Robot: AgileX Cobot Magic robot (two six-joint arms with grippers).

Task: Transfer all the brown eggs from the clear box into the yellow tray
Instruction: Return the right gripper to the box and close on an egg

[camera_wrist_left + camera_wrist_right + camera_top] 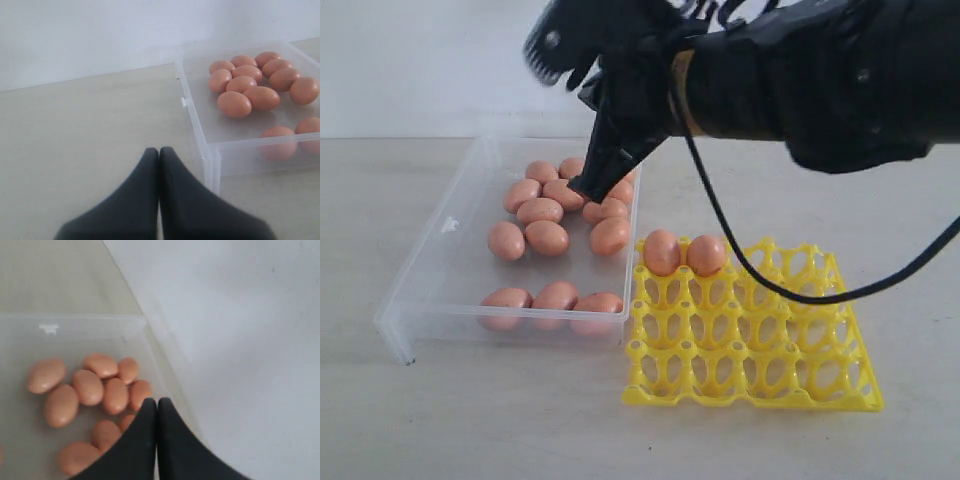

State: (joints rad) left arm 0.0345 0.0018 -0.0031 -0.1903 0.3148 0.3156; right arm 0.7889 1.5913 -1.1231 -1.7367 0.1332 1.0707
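**Egg transfer, bench scene.** The clear box (432,245) is set on a pale table (500,430) at the left of the exterior view. The yellow tray (750,352) is placed just beside the box's near right corner, and the two are almost touching. Most of the brown eggs (547,237) are contained in the clear box. A loose cluster is gathered in its far half, with several shells touching, and three more are lined up against the near wall. Two eggs are seated upright in neighbouring cups at the left end of the tray's far row. The right gripper (592,187) is extended across from the right on its black arm and is poised over the far cluster with its tip pointed nearer level than down. The tip is held well clear of the shells. Its jaws are pressed together along their length with nothing between them, as is also seen in the right wrist view. A black cable (740,262) is looped from the arm down over the tray. The left gripper (159,152), shown only in the left wrist view, is held above bare table outside the box, near one of its corners. Its jaws are likewise closed flat against each other, and nothing is gripped.
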